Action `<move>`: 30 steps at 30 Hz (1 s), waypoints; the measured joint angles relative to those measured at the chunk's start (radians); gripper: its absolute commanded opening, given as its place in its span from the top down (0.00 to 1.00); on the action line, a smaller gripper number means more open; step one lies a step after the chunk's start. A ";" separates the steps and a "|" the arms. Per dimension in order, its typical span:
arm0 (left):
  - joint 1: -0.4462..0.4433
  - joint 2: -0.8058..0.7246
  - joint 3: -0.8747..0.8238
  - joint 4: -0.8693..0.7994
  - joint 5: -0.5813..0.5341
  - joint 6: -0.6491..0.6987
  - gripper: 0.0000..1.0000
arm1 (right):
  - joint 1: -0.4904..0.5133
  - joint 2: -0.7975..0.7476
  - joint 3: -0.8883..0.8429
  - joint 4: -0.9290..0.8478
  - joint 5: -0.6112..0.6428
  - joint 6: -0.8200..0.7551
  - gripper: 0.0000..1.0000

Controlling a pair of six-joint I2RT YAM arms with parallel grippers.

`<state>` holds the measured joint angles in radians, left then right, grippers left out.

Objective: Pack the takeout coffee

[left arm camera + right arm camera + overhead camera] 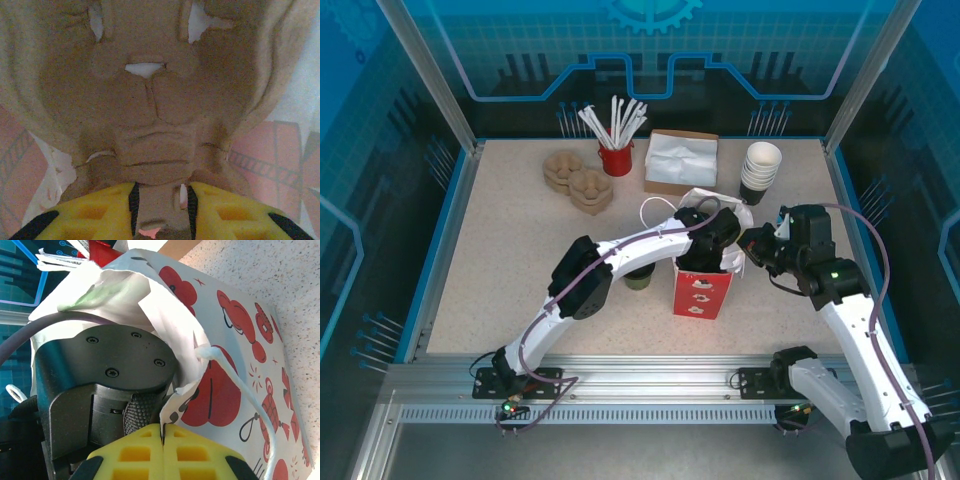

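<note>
The takeout coffee [640,279], a greenish cup, stands on the table left of the bag, partly hidden under my left forearm. A red-and-white paper bag [701,288] stands upright at the table's middle. My left gripper [706,238] reaches down into its mouth. In the left wrist view this gripper [161,200] is shut on a rib of a brown pulp cup carrier [150,115], with the bag's walls [265,160] around it. My right gripper [752,248] is at the bag's right rim. Its jaws [164,432] are shut on the bag's paper edge [187,392].
At the back stand a stack of pulp carriers [578,181], a red cup of stirrers [617,152], a napkin box [681,161] and a stack of lidless cups [760,171]. The left arm's black wrist [110,370] sits close beside my right gripper.
</note>
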<state>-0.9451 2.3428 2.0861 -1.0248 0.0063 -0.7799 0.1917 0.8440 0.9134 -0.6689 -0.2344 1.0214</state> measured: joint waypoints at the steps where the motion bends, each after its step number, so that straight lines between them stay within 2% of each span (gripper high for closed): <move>1: 0.000 -0.002 0.006 -0.007 0.000 0.002 0.67 | 0.003 0.000 0.002 -0.002 0.005 -0.002 1.00; 13: -0.008 -0.127 0.139 -0.090 -0.055 0.029 0.68 | 0.022 0.006 0.065 -0.004 0.023 -0.027 1.00; 24: -0.009 -0.137 0.237 -0.179 -0.100 0.050 0.67 | 0.024 0.008 0.118 0.007 0.018 -0.054 1.00; 30: -0.010 -0.137 0.248 -0.206 -0.124 0.054 0.67 | 0.024 0.051 0.188 -0.058 0.052 -0.103 1.00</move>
<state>-0.9546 2.2055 2.3344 -1.2308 -0.1173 -0.7261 0.2161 0.8955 1.1015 -0.7269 -0.1825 0.9180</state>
